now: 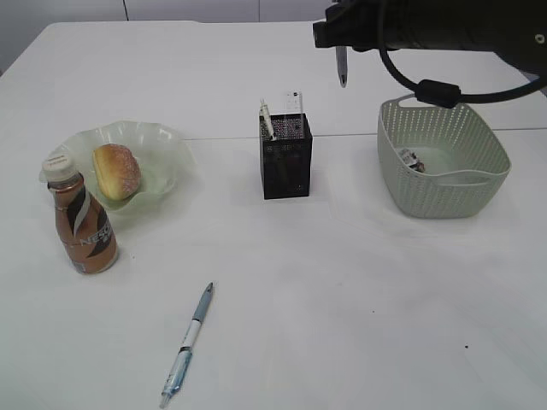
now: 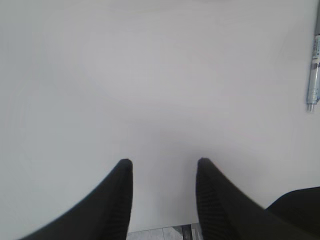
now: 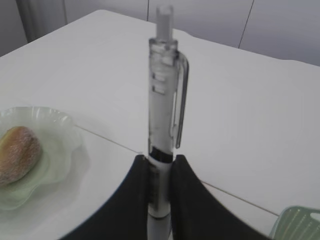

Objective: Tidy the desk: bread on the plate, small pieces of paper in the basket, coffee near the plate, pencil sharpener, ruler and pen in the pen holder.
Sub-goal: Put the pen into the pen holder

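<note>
A clear pen [image 3: 164, 115] is clamped upright between the jaws of the right gripper [image 3: 161, 186], clicker end up in the wrist view; in the exterior view its tip [image 1: 342, 75] hangs in the air, pointed down. The holder [image 1: 285, 156] stands below the right gripper and off to its left, so the pen is not yet over the opening. A second pen [image 1: 188, 343] lies loose on the worktop [image 1: 342, 307], far from the right gripper and just right of the left gripper [image 2: 163, 167], which hovers above bare worktop with its jaws apart and nothing between them.

A slip could occur from here, since the pen is pinched near the middle of its barrel with a good length hanging free below the jaws. If it is released while off-centre, the tip may strike the mesh rim or the items already standing in the holder, and the light cup might be tipped.

The holder contains a ruler [image 1: 293, 102] and a slim white item, possibly another pen. The bread [image 1: 117, 171] rests in the plate [image 1: 167, 141], with the coffee [image 1: 80, 224] touching or just beside its rim. The basket [image 1: 443, 166], almost directly under the right arm, holds a small object, too indistinct to identify.
</note>
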### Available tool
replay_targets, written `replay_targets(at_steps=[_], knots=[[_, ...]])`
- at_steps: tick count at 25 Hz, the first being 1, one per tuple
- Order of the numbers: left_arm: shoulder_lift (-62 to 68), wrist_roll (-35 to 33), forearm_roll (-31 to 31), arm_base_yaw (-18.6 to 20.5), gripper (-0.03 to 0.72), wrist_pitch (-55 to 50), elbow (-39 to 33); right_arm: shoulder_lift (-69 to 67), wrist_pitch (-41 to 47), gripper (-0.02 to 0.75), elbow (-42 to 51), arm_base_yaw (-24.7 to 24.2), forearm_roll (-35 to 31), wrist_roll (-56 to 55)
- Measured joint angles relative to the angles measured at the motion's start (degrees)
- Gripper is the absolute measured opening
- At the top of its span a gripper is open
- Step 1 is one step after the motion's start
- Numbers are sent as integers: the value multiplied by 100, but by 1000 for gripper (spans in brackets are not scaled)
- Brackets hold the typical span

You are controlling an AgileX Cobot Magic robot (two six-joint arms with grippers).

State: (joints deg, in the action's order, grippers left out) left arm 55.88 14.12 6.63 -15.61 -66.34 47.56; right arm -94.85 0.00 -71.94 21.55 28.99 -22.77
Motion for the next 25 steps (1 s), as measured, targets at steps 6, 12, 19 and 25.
replay_targets(at_steps=[6, 12, 19, 25], knots=[[0, 0, 0, 0, 307, 60, 0, -652, -1353, 78, 11, -195, 47, -12], [0, 0, 0, 0, 307, 64, 0, -1524, -1968, 79, -245, -195, -450, 278], [0, 0, 0, 0, 307, 64, 0, -2172, -2267, 79, -960, -204, -783, 480], [0, 0, 0, 0, 307, 64, 0, -2757, -2000, 79, -1490, -204, -788, 584]])
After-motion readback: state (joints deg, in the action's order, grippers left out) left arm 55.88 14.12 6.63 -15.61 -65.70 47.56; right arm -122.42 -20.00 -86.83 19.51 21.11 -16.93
